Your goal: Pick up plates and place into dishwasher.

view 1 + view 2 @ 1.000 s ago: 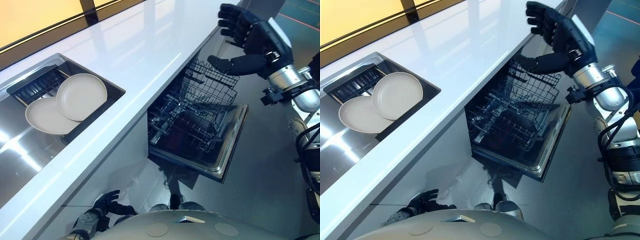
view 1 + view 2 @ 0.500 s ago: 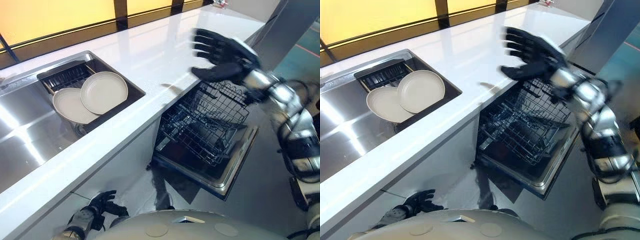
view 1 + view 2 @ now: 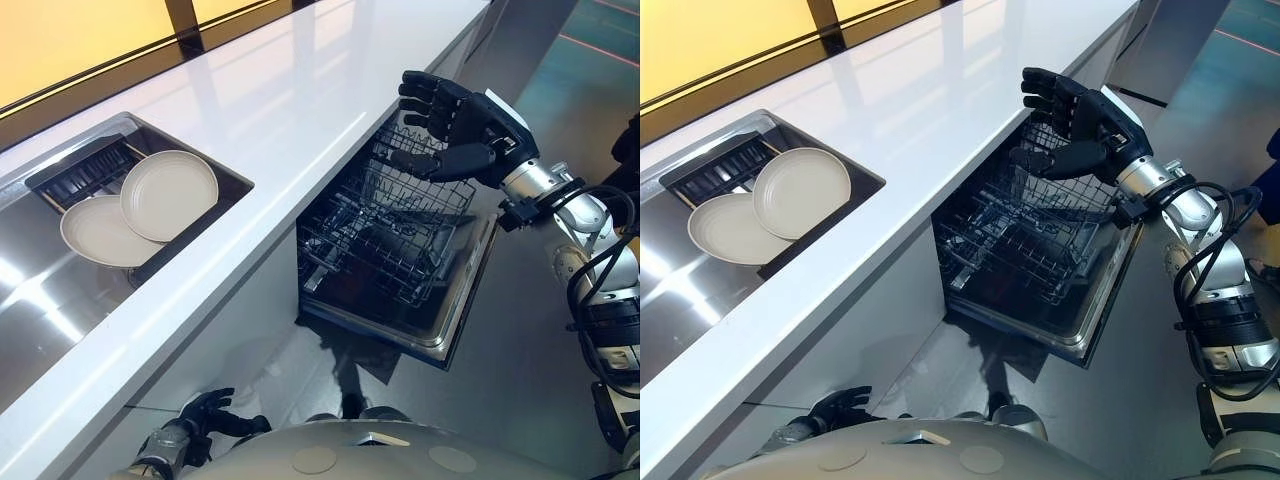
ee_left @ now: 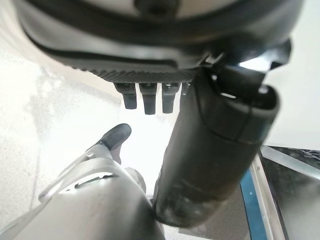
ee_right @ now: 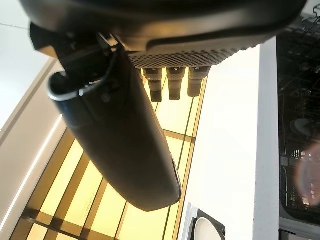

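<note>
Head stereo pair downward over shared counter (image 3: 300,90) and dishwasher (image 3: 400,250); wrist views close-up.

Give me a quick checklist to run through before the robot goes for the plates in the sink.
1. Dishwasher rack pulled out over the lowered door: ok.
2. Right hand open, holding nothing, above the rack: ok.
3. Two plates overlapping in the sink, untouched: ok.
4. A hand near the plates: not ok; left hand hangs low below the counter.
5. Rack slots free of dishes: cannot tell.
</note>
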Controlling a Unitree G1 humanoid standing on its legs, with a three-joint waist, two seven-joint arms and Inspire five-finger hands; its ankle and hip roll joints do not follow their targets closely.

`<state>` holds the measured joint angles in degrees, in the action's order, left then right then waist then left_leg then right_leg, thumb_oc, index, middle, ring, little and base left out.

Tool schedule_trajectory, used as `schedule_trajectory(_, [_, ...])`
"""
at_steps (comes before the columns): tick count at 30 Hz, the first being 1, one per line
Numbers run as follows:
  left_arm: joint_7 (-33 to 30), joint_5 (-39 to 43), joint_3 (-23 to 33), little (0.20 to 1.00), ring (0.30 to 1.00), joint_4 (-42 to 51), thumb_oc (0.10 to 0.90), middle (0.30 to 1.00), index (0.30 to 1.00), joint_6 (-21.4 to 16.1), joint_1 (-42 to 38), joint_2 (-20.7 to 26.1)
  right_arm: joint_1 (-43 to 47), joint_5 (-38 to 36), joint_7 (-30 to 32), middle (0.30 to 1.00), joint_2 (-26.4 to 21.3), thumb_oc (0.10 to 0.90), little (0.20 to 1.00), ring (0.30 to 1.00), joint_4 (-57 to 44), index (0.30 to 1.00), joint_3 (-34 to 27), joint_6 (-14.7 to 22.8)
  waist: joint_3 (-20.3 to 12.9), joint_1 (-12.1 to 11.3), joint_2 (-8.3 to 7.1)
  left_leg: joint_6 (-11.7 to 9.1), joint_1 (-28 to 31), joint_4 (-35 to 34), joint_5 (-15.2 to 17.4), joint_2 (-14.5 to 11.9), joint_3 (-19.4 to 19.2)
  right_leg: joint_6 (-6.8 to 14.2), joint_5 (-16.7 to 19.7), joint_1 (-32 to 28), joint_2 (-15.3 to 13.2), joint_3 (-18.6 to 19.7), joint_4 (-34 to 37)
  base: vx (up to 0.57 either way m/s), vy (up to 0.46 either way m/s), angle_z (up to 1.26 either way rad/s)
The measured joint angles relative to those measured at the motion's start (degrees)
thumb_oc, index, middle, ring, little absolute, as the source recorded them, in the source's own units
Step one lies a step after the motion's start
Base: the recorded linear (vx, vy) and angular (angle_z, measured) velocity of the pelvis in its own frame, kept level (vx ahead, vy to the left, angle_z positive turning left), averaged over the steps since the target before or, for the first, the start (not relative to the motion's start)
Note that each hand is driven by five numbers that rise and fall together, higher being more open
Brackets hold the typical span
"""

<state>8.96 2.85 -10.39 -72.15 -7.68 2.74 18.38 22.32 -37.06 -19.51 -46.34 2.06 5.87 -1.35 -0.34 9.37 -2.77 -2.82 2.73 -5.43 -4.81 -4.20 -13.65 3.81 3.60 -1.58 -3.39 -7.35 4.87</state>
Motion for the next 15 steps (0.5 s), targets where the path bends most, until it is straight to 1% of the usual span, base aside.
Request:
schedule_trajectory(1, [-0.03,-0.01,-0.05,0.900,0.900,0.04,0.800,0.900,0.900,0.02,-0.05,-0.01,0.21,0.02,-0.55,0.900,0.08,0.800,0.900,0.900,0.05,0.900,0.11,0.02,0.02,-0.15,-0.04,0.00,0.01,0.00,0.00,0.04,-0.02,-0.06,0.04,-0.02,-0.03,0.01,0.01,-0.02,-0.054,0.02])
schedule_trajectory(3, [-0.15,-0.04,-0.12,0.900,0.900,0.04,0.800,0.900,0.900,0.16,0.08,0.02,2.24,0.20,-1.69,0.900,0.09,0.800,0.900,0.900,0.18,0.900,2.45,0.06,0.03,-0.17,-0.06,-0.02,0.04,0.02,-0.02,0.03,0.00,-0.12,0.08,-0.06,0.00,0.01,0.03,-0.03,-0.039,-0.04])
schedule_trajectory(5, [-0.14,-0.19,-0.52,0.900,0.900,-0.05,0.800,0.900,0.900,0.51,-0.24,0.09,8.10,0.27,-3.08,0.900,-0.23,0.800,0.900,0.900,-1.49,0.900,9.97,-0.67,0.05,0.23,-0.06,-0.10,0.01,0.00,-0.07,-0.10,-0.16,-0.34,0.27,-0.02,0.14,0.18,0.21,0.00,-0.005,-0.07])
schedule_trajectory(6, [0.00,-0.35,-0.65,0.900,0.900,-0.02,0.800,0.900,0.900,0.90,-0.68,0.11,10.36,0.28,-3.51,0.900,-0.82,0.800,0.900,0.900,-3.59,0.900,13.11,-1.04,0.06,0.08,-0.07,-0.16,0.09,0.00,-0.10,-0.18,-0.12,-0.36,0.28,-0.11,0.18,0.02,0.24,0.01,0.019,0.07])
schedule_trajectory(7, [0.14,-0.53,-0.76,0.900,0.900,0.08,0.800,0.900,0.900,1.12,-1.24,0.14,11.62,0.25,-3.64,0.900,-0.88,0.800,0.900,0.900,-5.40,0.900,14.95,-1.19,0.04,-0.16,-0.17,-0.19,0.12,0.00,-0.12,-0.23,0.04,-0.36,0.28,-0.23,0.21,-0.28,0.24,0.03,0.037,0.10])
schedule_trajectory(9, [0.30,-0.55,-1.06,0.900,0.900,0.91,0.800,0.900,0.900,1.25,-1.87,0.16,12.26,-0.05,-3.71,0.900,-0.80,0.800,0.900,0.900,-7.65,0.900,15.52,-1.37,-0.10,-1.29,-0.65,-0.21,0.16,-0.01,-0.09,-0.19,0.19,-0.34,0.26,-0.31,0.19,-0.45,0.20,0.03,0.037,0.09])
schedule_trajectory(11, [0.32,-0.56,-1.04,0.900,0.900,1.40,0.800,0.900,0.900,1.20,-1.91,0.37,12.06,-0.20,-3.06,0.900,-0.51,0.800,0.900,0.900,-6.12,0.900,14.19,-1.43,-0.14,-1.72,-1.25,-0.10,0.45,-0.01,-0.07,0.01,0.34,-0.31,0.23,-0.74,-0.06,-0.62,-0.06,0.03,0.031,0.12])
schedule_trajectory(12, [0.32,-0.58,-1.03,0.900,0.900,1.40,0.800,0.900,0.900,1.20,-1.46,0.51,10.70,-0.09,-2.36,0.900,0.10,0.800,0.900,0.900,-3.93,0.900,11.87,-1.43,-0.26,-1.85,-1.62,0.02,0.65,-0.01,0.07,0.14,0.26,-0.10,0.07,-0.81,-0.24,-0.60,-0.32,0.02,0.016,0.06])
schedule_trajectory(13, [0.20,-0.60,-1.01,0.900,0.900,1.29,0.800,0.900,0.900,1.17,-1.12,0.54,7.52,0.00,-0.79,0.900,0.70,0.800,0.900,0.900,-1.73,0.900,7.80,-1.28,-0.18,-1.82,-1.73,-0.10,0.68,-0.01,0.47,0.24,0.20,0.45,-0.34,-0.66,-0.47,-0.51,-0.74,0.00,-0.003,0.10])
schedule_trajectory(14, [0.03,-0.62,-0.99,0.900,0.900,1.32,0.800,0.900,0.900,1.01,-0.70,0.54,2.34,0.07,0.95,0.900,2.12,0.800,0.900,0.900,-0.10,0.900,1.70,-0.27,-0.11,-1.62,-2.04,0.06,0.71,-0.01,0.41,0.20,-0.18,0.65,-0.49,-0.72,-0.74,-0.53,-1.14,-0.01,-0.018,0.14])
schedule_trajectory(15, [-0.09,-0.62,-1.00,0.900,0.900,1.32,0.800,0.900,0.900,0.96,-0.30,0.53,-0.48,0.11,2.04,0.900,3.40,0.800,0.900,0.900,1.49,0.900,-1.88,0.38,-0.27,-1.47,-2.34,0.10,0.71,-0.01,0.37,0.20,-0.33,0.68,-0.51,-0.77,-0.90,-0.49,-1.21,-0.04,-0.017,0.03])
